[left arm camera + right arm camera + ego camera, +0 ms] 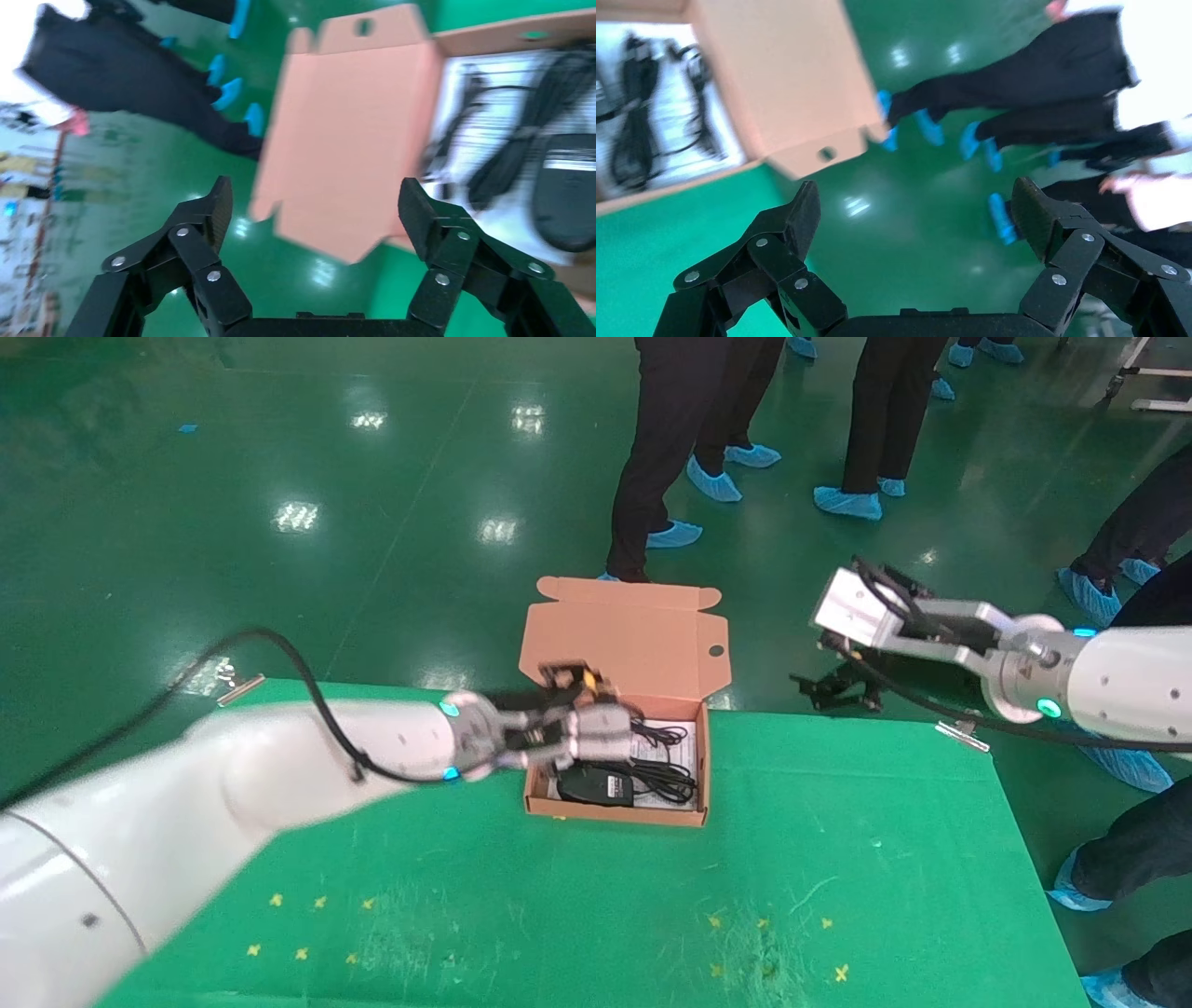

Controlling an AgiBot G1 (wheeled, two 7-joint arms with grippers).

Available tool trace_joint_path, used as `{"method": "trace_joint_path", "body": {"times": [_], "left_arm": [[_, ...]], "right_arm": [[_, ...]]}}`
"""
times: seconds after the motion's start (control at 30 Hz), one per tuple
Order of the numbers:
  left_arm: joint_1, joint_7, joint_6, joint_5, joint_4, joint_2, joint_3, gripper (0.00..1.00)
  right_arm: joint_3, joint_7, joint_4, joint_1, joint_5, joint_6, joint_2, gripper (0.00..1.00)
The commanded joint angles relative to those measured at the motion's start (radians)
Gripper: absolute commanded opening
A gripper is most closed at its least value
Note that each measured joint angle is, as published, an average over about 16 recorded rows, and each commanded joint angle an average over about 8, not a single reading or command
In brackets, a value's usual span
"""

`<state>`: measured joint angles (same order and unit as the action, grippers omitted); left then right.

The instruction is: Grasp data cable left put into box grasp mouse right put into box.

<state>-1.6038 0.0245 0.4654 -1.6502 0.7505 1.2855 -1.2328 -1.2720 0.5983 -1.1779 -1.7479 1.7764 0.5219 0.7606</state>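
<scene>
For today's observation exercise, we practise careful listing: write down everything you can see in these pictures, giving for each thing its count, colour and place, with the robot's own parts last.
box: one, brown cardboard, at the table's far edge, lid standing open.
mouse: one, black, lying inside the box, near its front wall.
data cable: one, black, inside the box beside the mouse.
printed sheet: one, white, on the box floor under the contents.
table: one, green top with small yellow marks.
people: several, dark trousers and blue shoe covers, standing on the green floor beyond the table.
left gripper: one, black fingers, open and empty, at the box's left side.
right gripper: one, black fingers, open and empty, beyond the table's far right edge.
</scene>
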Motion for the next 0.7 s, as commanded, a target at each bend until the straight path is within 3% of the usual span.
{"method": "trace_joint_path", "body": {"times": [0.03,0.37,0.7], "left_arm": [[-0.028,0.026,0.005,0.011,0.010,-0.023,0.013,1.00],[-0.106,0.123,0.024,-0.004,0.063,-0.098,0.038,1.00],[-0.028,0.128,0.150,0.109,0.123,-0.172,0.152,1.00]], "right_arm": [[0.007,-0.005,-0.003,-0.010,0.008,-0.016,0.001,1.00],[0.026,-0.062,-0.004,-0.050,0.029,-0.009,0.017,1.00],[0.150,-0.108,-0.016,0.042,-0.108,0.118,-0.004,1.00]]}}
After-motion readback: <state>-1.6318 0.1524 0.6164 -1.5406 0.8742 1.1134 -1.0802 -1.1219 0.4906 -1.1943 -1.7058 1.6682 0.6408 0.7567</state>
